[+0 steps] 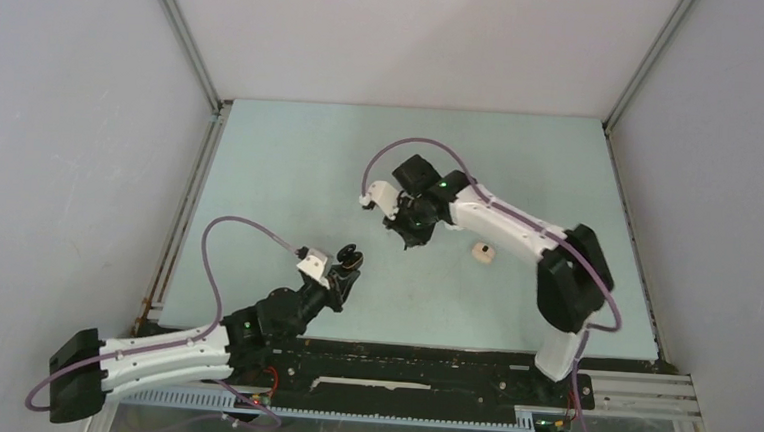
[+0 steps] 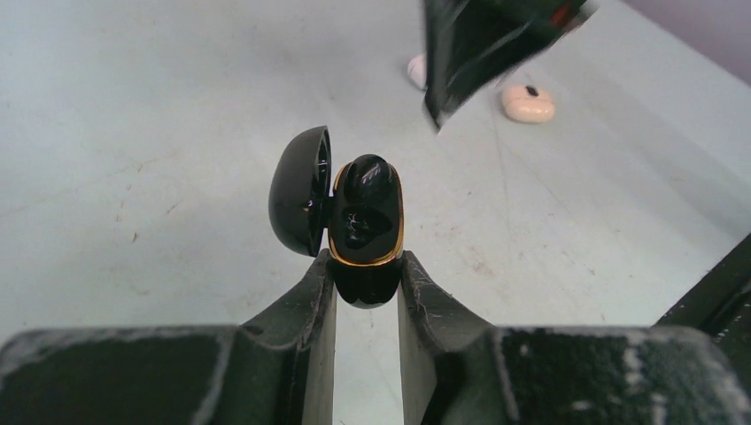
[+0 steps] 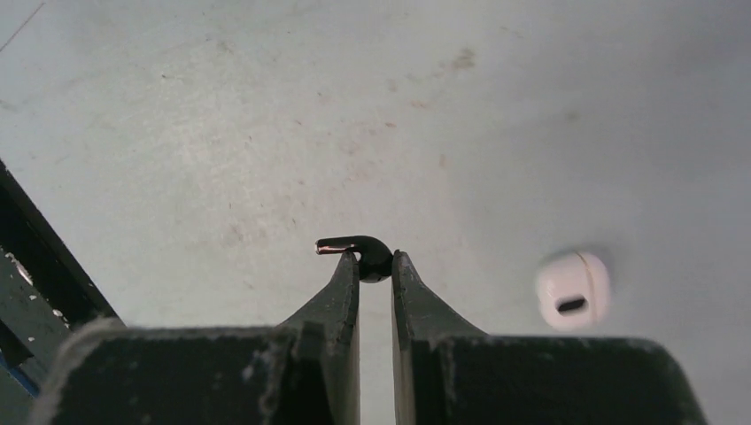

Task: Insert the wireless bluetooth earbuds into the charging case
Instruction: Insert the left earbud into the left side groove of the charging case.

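Charging case [image 2: 365, 232]: glossy black, gold rim. Black earbud [image 3: 370, 257]: coppery stem tip. Beige piece [image 3: 573, 289]: dark slot. Tabletop [image 3: 266, 133]: pale grey-green, brown flecks.

White-and-black arms [image 1: 498, 221] — lilac cables [image 1: 242, 221]

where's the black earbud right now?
Right wrist view: black earbud pinched between the right gripper's tips, above the table; a pale piece lies to its right.

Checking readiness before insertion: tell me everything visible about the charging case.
The charging case is small, glossy black, plastic-looking, with a gold rim around its opening. Its domed lid stands hinged open sideways. The left gripper clamps its body between both fingers, opening facing the wrist camera. Its dark contents are unclear.
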